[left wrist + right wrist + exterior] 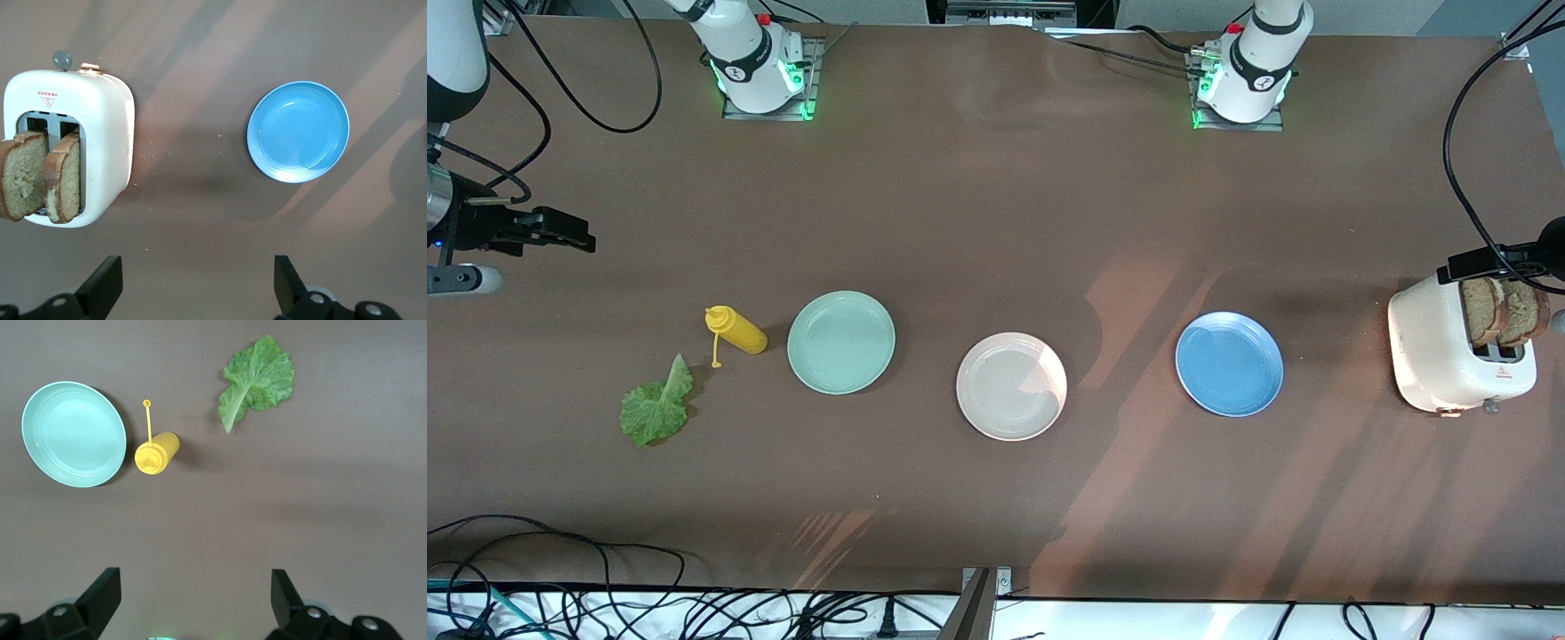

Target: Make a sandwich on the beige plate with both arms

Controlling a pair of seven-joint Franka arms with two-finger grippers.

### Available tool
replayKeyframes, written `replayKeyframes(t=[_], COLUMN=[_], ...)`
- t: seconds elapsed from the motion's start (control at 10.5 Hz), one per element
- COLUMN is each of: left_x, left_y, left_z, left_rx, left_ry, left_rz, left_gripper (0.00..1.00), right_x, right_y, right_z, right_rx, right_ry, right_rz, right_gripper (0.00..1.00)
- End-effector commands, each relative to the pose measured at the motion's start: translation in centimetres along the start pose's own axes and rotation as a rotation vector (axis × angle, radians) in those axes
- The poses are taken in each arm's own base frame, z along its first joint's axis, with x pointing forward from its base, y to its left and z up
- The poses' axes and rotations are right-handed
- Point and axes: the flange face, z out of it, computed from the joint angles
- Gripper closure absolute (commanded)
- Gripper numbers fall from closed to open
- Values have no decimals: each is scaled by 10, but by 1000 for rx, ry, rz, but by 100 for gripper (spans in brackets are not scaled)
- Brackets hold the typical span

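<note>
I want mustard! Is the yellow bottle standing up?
No, tipped over. The bottle lies on its side on the table, cap hanging off, beside the green plate.

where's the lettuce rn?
The lettuce leaf lies flat on the table toward the right arm's end, just nearer the front camera than the yellow squeeze bottle.

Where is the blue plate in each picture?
Front view: the blue plate lies between the beige plate and the white toaster.
Left wrist view: the blue plate lies beside the toaster.
Right wrist view: not in it.
Shared landmark: the toaster.
</note>
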Motion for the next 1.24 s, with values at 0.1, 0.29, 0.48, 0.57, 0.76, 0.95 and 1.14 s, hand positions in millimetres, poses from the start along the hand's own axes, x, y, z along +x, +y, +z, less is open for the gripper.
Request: replayKeyframes(t=[0.1,0.29,0.48,0.57,0.76,0.95,1.14], left_x=[-5,1,11,17,34,46,58], left_y=[-18,-43,-70,-80,-91,-106,-119], left_z=[-4,11,34,47,74,104,128], left_rx=[62,115,156,167,203,238,271], left_ry=[-1,-34,-79,-100,-113,-153,-165], left_rz=[-16,-17,-9,-15,-12,-13,14], left_gripper=[0,0,0,0,0,0,0], right_x=[-2,-2,-2,-2,-2,-2,-2], right_y=[2,2,2,2,2,2,2], right_z=[-3,-3,-3,-3,-3,-3,-3], right_rx=[1,1,1,1,1,1,1], right_ry=[-1,-1,-1,-1,-1,-1,-1], right_rz=[4,4,4,4,4,4,4], right_gripper=[0,0,0,0,0,0,0])
